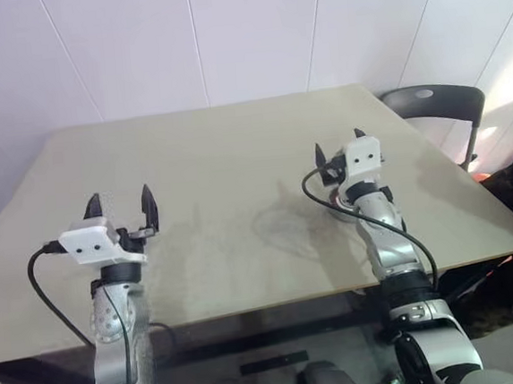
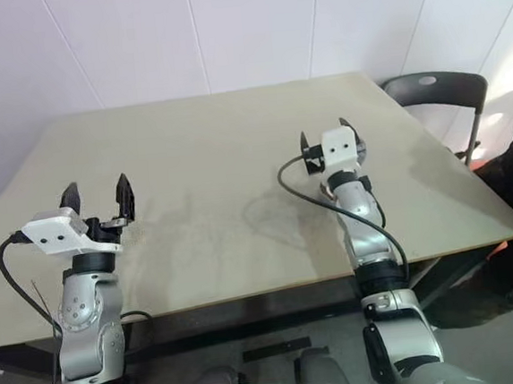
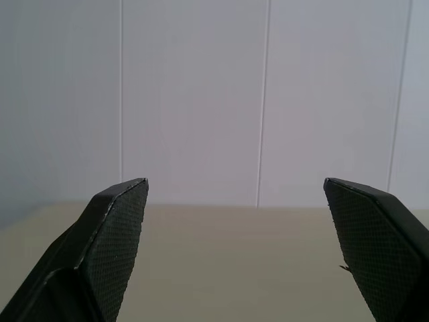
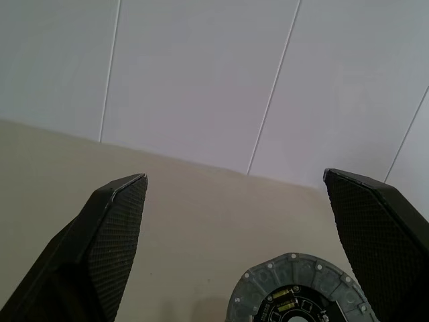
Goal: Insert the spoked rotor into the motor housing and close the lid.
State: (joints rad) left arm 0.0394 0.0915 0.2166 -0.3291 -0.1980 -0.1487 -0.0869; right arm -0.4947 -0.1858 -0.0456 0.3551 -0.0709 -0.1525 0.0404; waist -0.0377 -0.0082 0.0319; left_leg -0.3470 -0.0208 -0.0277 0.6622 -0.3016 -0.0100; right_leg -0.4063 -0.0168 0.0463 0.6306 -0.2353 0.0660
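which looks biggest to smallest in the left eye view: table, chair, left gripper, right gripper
1. table
2. chair, partly behind the table
3. and 4. left gripper looks bigger than right gripper, but it is nearer the camera, so I would not rank them.

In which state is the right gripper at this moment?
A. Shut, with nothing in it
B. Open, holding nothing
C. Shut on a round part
B: the right gripper has its two black fingers wide apart with nothing between them; a round grey part lies on the table below.
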